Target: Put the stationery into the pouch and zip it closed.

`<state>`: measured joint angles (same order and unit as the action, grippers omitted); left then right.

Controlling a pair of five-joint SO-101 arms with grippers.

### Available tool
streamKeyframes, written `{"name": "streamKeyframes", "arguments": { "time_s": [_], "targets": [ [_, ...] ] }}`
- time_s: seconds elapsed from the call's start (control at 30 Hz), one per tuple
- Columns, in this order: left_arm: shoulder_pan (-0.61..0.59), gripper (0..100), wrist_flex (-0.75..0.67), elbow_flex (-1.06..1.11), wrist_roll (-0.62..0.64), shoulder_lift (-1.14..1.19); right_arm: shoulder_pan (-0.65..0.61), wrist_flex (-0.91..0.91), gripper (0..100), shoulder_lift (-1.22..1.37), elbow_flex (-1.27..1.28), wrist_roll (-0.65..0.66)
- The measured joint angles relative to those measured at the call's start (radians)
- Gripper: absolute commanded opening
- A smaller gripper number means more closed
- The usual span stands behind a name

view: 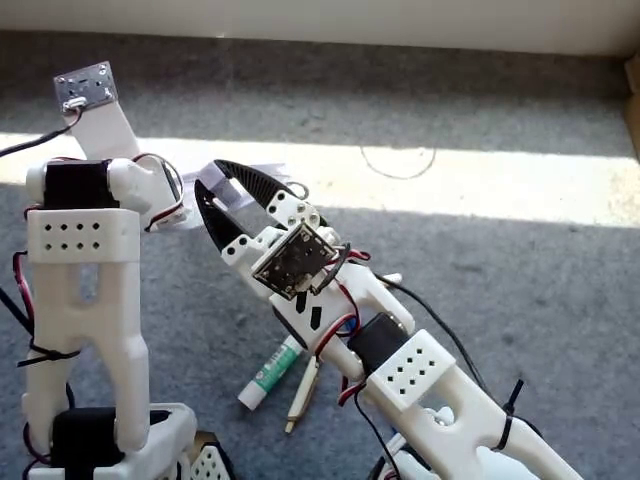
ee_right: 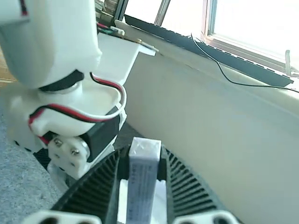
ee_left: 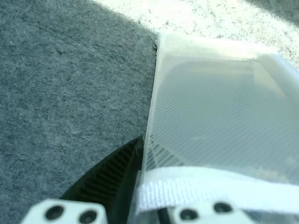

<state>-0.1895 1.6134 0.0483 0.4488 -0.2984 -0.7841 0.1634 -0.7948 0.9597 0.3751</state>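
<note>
My left gripper (ee_left: 144,179) is shut on the edge of the translucent mesh pouch (ee_left: 215,107), near its white zipper tape (ee_left: 210,186); one black finger (ee_left: 110,182) shows beside it. In the high view the pouch (view: 262,170) peeks out behind the left arm. My right gripper (view: 208,176) hovers at the pouch, shut on a small pale block, an eraser (ee_right: 142,179), gripped between the black fingers (ee_right: 187,186). A green-and-white glue stick (view: 268,376) and a thin pen (view: 303,395) lie on the grey carpet under the right arm.
The left arm's white body (view: 85,300) stands at the left, close to the right gripper. A thin cable loop (view: 400,165) lies in the sunlit strip at the back. Open carpet (view: 520,280) stretches to the right.
</note>
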Motion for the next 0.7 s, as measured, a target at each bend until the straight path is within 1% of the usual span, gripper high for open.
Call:
{"name": "streamKeyframes", "arguments": {
  "time_s": [0.33, 0.5, 0.7],
  "targets": [
    [0.0, 3, 0.0, 0.0, 0.0, 0.002, 0.0, 0.0, 0.7, 0.0, 0.012, 0.0],
    [0.0, 3, 0.0, 0.0, 0.0, 0.002, 0.0, -0.046, 0.7, 0.0, 0.012, 0.0],
    [0.002, 3, 0.0, 0.0, 0.0, 0.002, 0.0, -0.051, 0.7, 0.0, 0.012, 0.0]
  ]
}}
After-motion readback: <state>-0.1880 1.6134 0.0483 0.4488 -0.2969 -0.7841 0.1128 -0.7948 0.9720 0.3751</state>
